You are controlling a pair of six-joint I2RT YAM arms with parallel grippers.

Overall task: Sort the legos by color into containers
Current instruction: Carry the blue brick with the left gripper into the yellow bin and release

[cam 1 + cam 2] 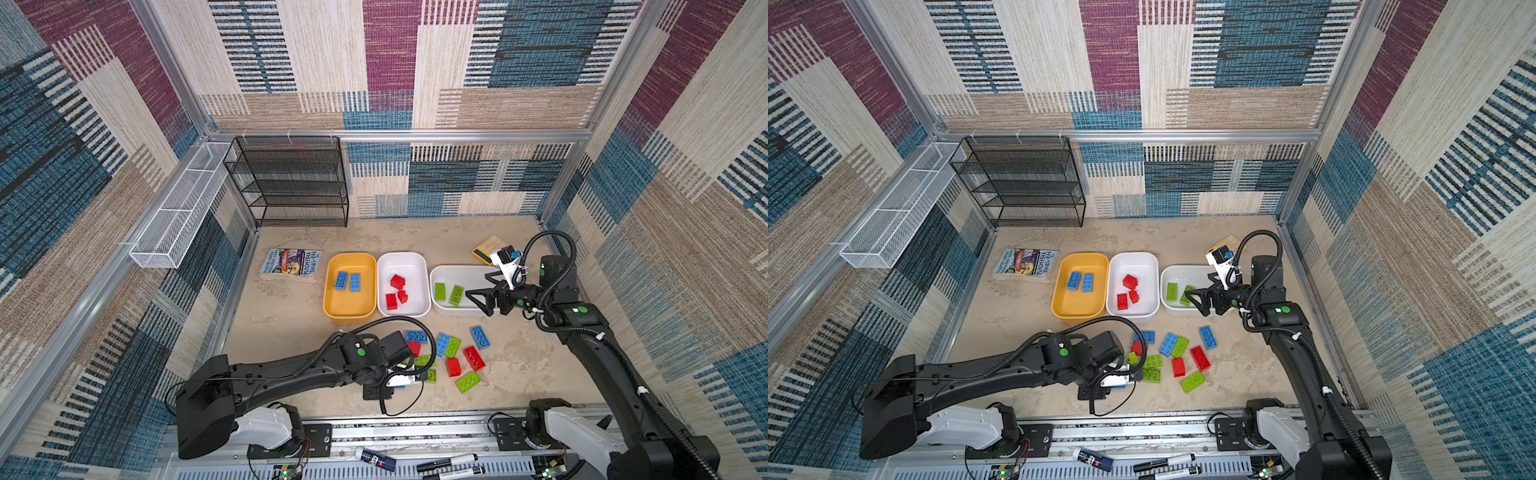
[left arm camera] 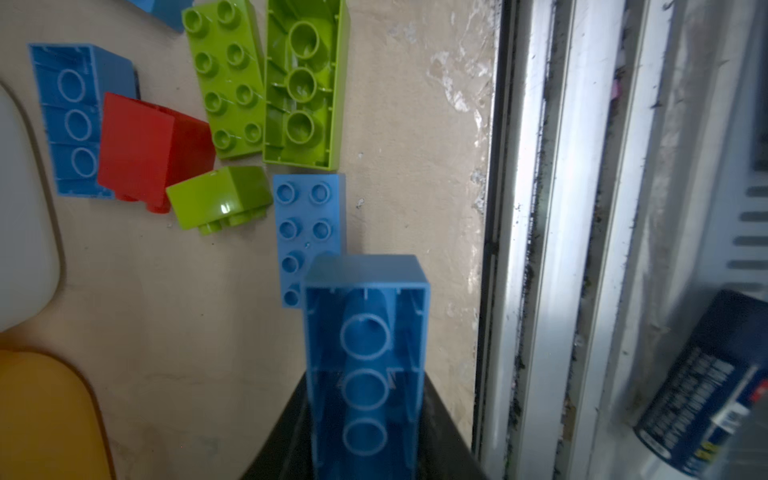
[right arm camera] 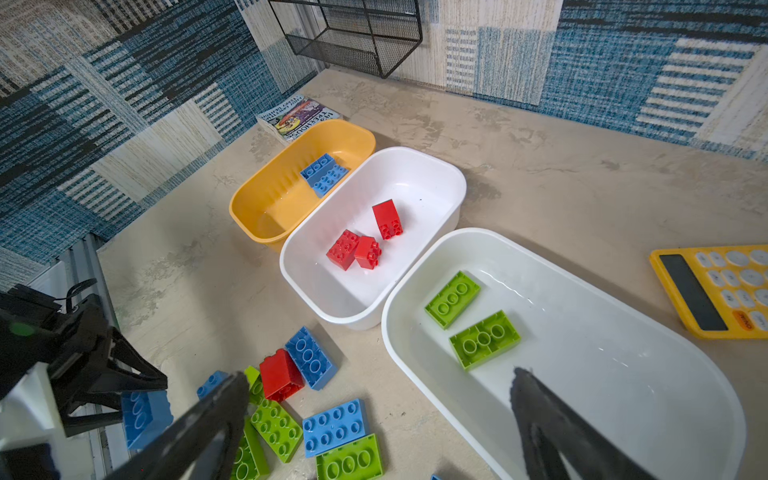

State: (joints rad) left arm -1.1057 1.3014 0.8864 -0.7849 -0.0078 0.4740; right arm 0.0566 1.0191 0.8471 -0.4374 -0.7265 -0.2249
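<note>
- The left jaws are clamped on a blue brick [image 2: 365, 353], and its hollow side faces the wrist camera. They seem to pinch it near one end, so it could tip or slip out on the way.
- Another blue brick [image 2: 309, 224] lies studs up just past the held one (I cannot tell if the two touch). If they do, a lift could drag it along or flick it away.
- The metal rail [image 2: 540, 249] at the edge of the counter [image 1: 291, 332] is just beside the held brick. A drop here could send the brick into the grooves, where it would be hard to pick up.
- The loose pile [image 1: 451, 347] of red, blue and green bricks lies between the held brick and the tubs. A low carry could knock bricks about.
- The yellow tub [image 1: 350, 306] has two blue bricks in it, so I think this one belongs there. The white tub with red bricks [image 1: 415, 266] sits right beside it. Letting go too far right would put blue in with red.
- The tubs look light, so a bump on a rim could push one out of place.
- The right jaws are wide apart and empty, and they hang over the near rim of the white tub with green bricks [image 1: 465, 276]. If both arms go for the pile at once, they could bump.
</note>
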